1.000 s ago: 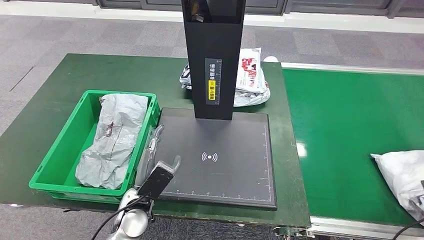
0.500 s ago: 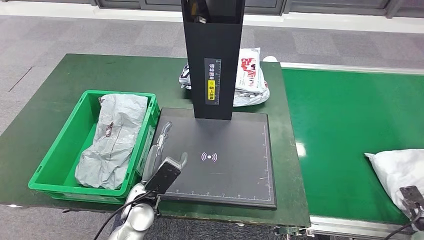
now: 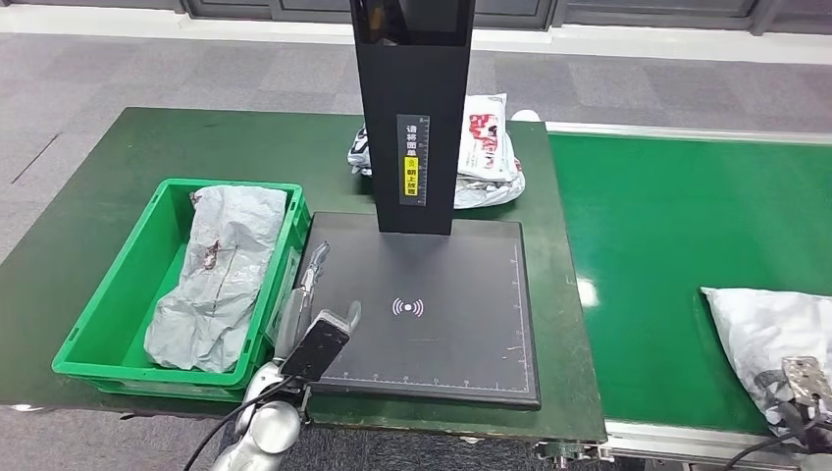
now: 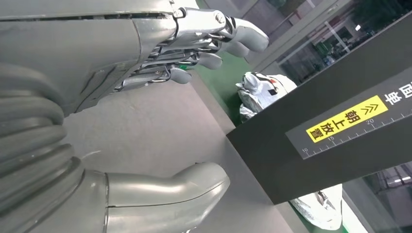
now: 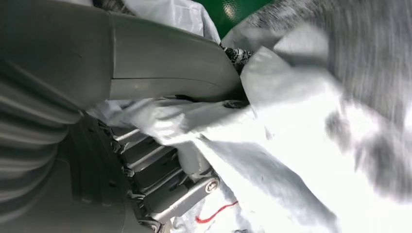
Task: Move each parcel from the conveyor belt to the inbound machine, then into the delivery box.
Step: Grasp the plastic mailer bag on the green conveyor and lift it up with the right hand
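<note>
On belt [image 3: 667, 245], far right: white parcel [image 3: 765, 339], right hand [image 3: 803, 385] pinching its near edge, thumb over a fold, fingers [image 5: 165, 179] under. Could slip out on lift: thin floppy bag, small pinch, heavy end hanging. Could drag or snag on belt edge. Left hand [image 3: 312, 314] spread, holding nothing, over machine [image 3: 442, 324], beside box [image 3: 98, 343]. Machine well apart from parcel.

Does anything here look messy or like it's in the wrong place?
A little. The grey parcel in the green box is crumpled, with a dark smudge on it. Two more parcels sit bunched up behind the black scanner post, on the table, not in the box. Nothing looks spilled.
</note>
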Robot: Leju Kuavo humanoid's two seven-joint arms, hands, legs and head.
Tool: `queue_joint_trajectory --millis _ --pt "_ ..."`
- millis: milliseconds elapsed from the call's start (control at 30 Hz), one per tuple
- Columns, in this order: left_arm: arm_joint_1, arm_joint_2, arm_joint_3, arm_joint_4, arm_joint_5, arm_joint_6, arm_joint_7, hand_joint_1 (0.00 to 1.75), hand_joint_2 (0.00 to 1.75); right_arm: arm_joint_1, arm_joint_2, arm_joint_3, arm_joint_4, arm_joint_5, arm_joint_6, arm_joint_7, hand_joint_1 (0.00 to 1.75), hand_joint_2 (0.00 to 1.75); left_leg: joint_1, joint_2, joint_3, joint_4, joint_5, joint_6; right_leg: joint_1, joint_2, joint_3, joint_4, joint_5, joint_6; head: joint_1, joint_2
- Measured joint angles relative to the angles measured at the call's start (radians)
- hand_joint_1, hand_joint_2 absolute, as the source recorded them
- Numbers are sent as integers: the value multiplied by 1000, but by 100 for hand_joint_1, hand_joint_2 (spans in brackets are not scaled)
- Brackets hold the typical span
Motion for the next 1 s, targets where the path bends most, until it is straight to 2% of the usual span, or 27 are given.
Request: queue_joint_trajectory --millis 133,267,367,500,667,800,1000 --pt "4 6 1 -4 12 18 -10 0 175 39 43 4 -126 -390 97 -80 175 0 -1 18 1 0 -4 1 -1 17 -4 0 2 0 0 0" --pt "21 8 2 -2 26 37 -42 0 175 113 102 48 -354 -793 159 -102 175 0 -1 -2 6 0 4 3 -1 -2 -4 1 0 1 0 0" --pt "28 9 2 4 29 44 -56 0 175 179 157 112 -573 -955 141 -122 175 0 -1 -13 1 0 7 2 -1 -12 -5 2 0 0 -1 0" --pt "29 6 2 6 21 47 -58 0 175 224 227 219 -835 -995 106 -127 175 0 -1 -11 2 -1 7 1 -1 -10 -7 3 -1 -1 -1 0" --pt "35 -1 2 0 7 47 -50 0 175 235 274 303 -1008 -996 100 -127 175 0 -1 -12 0 -1 7 1 -1 -13 -6 3 -2 -1 -1 0" --pt "39 -10 2 -4 -2 42 -46 0 175 201 294 369 -1053 -993 107 -113 175 0 -1 -12 0 -1 7 1 -1 -12 -6 3 -1 -1 -1 0" --pt "38 -26 2 -3 -11 32 -46 0 175 94 308 478 -1003 -994 112 -98 175 0 -1 -14 -1 0 9 1 -1 -14 -6 3 0 0 -1 0"
